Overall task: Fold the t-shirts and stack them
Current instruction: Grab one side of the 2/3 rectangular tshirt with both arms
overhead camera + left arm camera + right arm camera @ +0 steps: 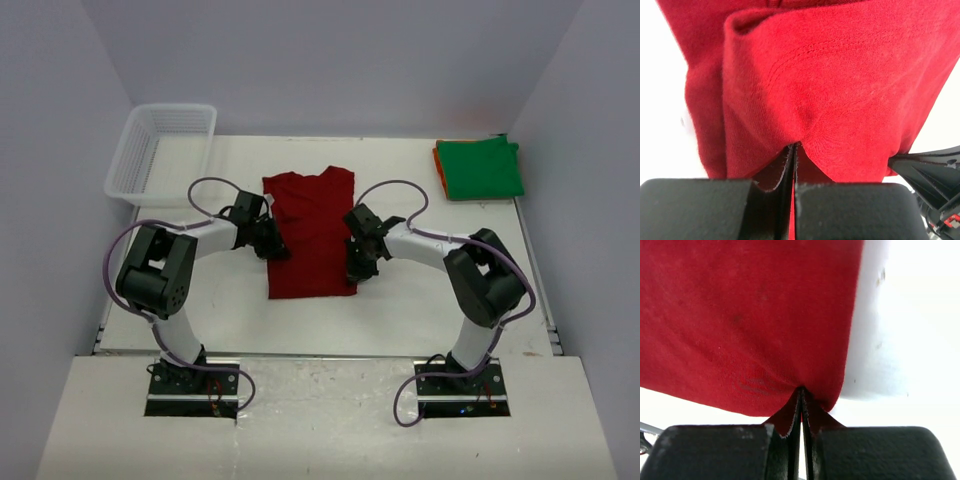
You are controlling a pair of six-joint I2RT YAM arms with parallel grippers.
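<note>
Dark red cloth t-shirt (310, 235) lies on the white surface (420, 290); I see left end effector (274, 247) and right end effector (353, 267) each clenched on its side edges.

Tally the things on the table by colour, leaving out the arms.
Red: 1, dark red cloth t-shirt spread mid-table.
Green: 1, bright green folded cloth shirt, far right corner.
Orange: 1, orange folded cloth beneath it, only an edge showing.
White: 1, white plastic mesh basket, far left.
Total: 4
</note>
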